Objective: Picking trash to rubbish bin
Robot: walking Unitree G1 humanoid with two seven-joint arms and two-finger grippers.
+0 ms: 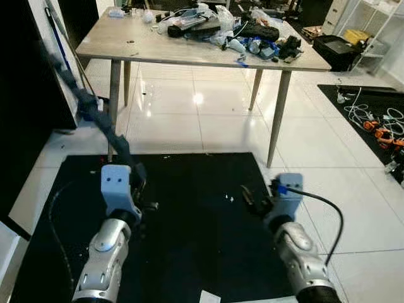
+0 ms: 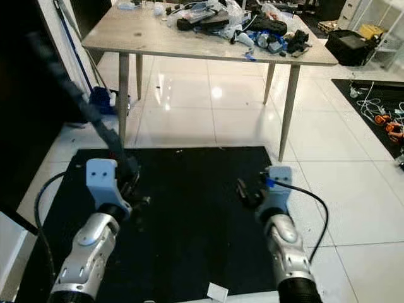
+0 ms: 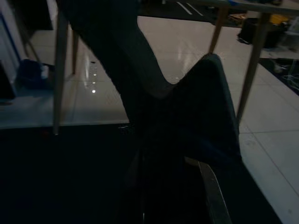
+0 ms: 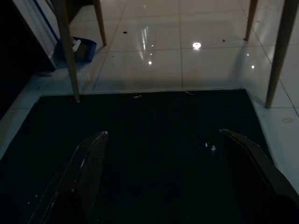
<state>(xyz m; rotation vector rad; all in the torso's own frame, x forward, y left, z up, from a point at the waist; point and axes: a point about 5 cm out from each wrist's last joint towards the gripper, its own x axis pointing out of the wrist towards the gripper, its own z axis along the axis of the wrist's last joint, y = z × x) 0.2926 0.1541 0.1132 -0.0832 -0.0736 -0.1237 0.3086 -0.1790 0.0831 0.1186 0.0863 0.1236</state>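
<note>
My left gripper [image 1: 135, 175] is held low over the black floor mat [image 1: 189, 252] and is shut on a long, stiff dark grey-blue strip. The strip sticks up and to the left, blurred, towards the dark wall. In the left wrist view the strip stands up from the fingers [image 3: 212, 191]. My right gripper [image 1: 249, 197] hovers over the mat's right side, open, with nothing between its fingers [image 4: 88, 163]. A few tiny white scraps [image 1: 228, 197] lie on the mat just left of it. A white paper piece [image 2: 216, 292] lies at the mat's near edge.
A wooden table [image 1: 126, 47] on thin legs stands just beyond the mat, its top heaped with bags and clutter [image 1: 252, 31]. A blue mop or dustpan [image 2: 101, 98] leans at the left wall. Cables and orange parts [image 1: 379, 126] lie on another dark mat at the right.
</note>
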